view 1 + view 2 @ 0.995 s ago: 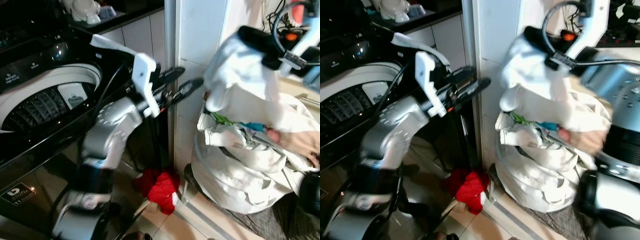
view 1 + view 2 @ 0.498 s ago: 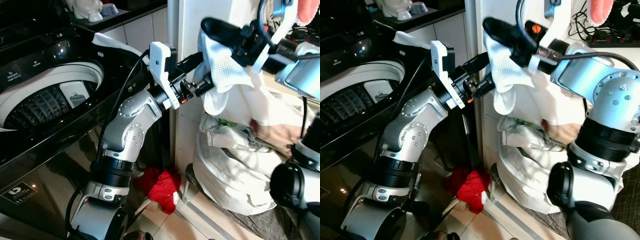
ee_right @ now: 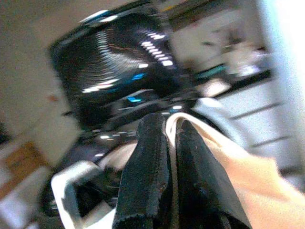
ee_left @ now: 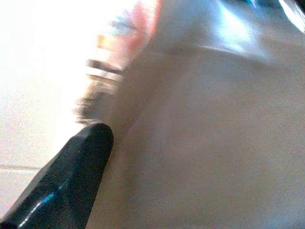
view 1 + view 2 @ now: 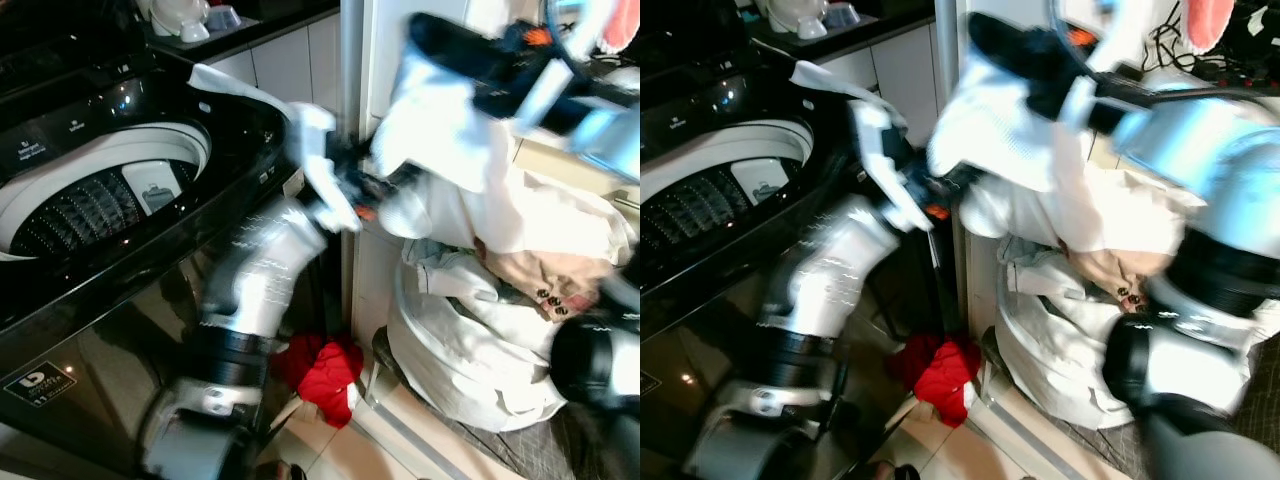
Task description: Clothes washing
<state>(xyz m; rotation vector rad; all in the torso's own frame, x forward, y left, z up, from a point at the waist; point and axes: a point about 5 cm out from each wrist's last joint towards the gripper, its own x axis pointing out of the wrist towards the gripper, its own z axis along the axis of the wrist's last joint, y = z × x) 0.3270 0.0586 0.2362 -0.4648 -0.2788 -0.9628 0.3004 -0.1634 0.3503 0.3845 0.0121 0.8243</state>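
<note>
My right gripper (image 5: 428, 30) is raised at the upper right, shut on a white mesh garment (image 5: 440, 130) that hangs from it over the laundry bag (image 5: 470, 350). In the right wrist view its two black fingers (image 3: 152, 157) pinch the white cloth between them. My left gripper (image 5: 378, 186) is blurred and pressed against the hanging garment from the left; the left wrist view is close on pale cloth (image 4: 205, 143). The black top-loading washing machine (image 5: 200, 130) stands at the left with its drum (image 5: 90, 205) open.
The white bag holds more clothes, with a pinkish-beige piece (image 5: 520, 275) on top. A red garment (image 5: 325, 368) lies on the tiled floor between washer and bag. A white wall corner (image 5: 352, 60) rises behind them. A counter with dishes (image 5: 180, 18) is beyond the washer.
My right gripper has carried the white garment higher and leftwards, towards the washer. My left arm has swung in under it and is now blurred with motion.
</note>
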